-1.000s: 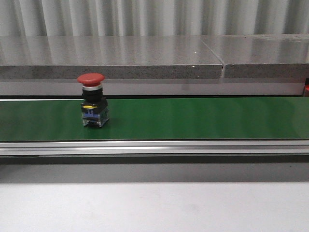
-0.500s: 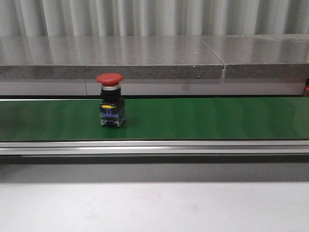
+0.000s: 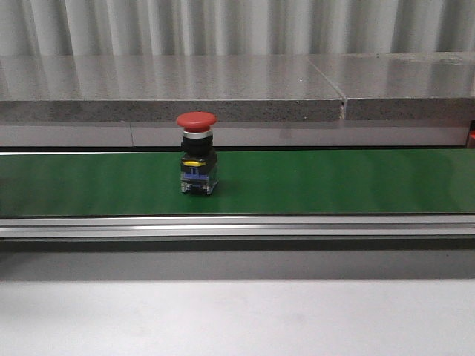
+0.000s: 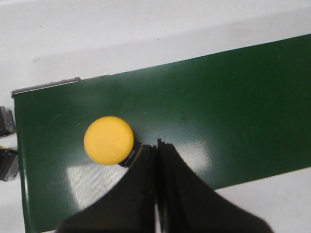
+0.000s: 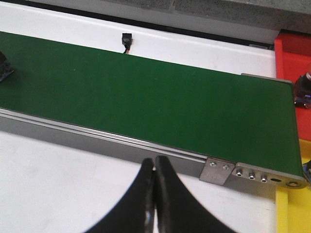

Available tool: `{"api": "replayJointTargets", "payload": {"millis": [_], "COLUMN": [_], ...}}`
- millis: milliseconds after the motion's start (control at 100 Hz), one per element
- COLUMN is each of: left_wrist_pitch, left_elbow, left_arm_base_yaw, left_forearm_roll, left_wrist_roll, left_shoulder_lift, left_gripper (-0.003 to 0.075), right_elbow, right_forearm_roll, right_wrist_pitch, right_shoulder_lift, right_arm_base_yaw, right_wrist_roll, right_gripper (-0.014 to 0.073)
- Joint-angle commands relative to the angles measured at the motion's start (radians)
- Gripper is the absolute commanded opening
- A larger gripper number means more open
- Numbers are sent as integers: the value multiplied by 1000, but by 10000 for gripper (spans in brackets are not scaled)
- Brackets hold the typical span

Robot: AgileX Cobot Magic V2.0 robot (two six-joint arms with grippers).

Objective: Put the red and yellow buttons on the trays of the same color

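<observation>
A red button with a mushroom cap stands upright on the green conveyor belt, left of centre in the front view. A yellow button stands on the belt in the left wrist view. My left gripper is shut and empty, its tips right beside the yellow button. My right gripper is shut and empty over the white table, just short of the belt's near rail. A red tray and a yellow tray show past the belt's end in the right wrist view.
A grey stone ledge runs behind the belt. The belt's metal rail and end bracket face the white table. A dark button body sits by the red tray. A small black connector lies beyond the belt.
The red button has travelled to the right along the belt, from the far left toward the centre. No gripper shows in the front view.
</observation>
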Motion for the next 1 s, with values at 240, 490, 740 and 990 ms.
{"api": "replayJointTargets", "payload": {"millis": [240,490,740,990], "left_wrist_pitch": [-111,-114,-115,-142], "left_elbow": [175,319,413,420], "left_arm_base_yaw": [-14,-14,-14,-14], "left_forearm_roll": [-16,-18,-26,-26], "left_wrist_roll": [1,1,1,1], "left_shoulder_lift": [-306,-517,-675,-712], "left_gripper": [-20,-20,-20,-20], "right_elbow": [-24,-24,-30,-165], "right_forearm_roll": [-2,-2,-3,-17], "right_wrist_pitch": [-65,-66,-63,2], "right_shoulder_lift": [2,2,16,172], "right_arm_base_yaw": [-1,-1,3,81], "right_wrist_roll": [-7,-7,-7,-7], "right_gripper": [-65,-65,-65,-65]}}
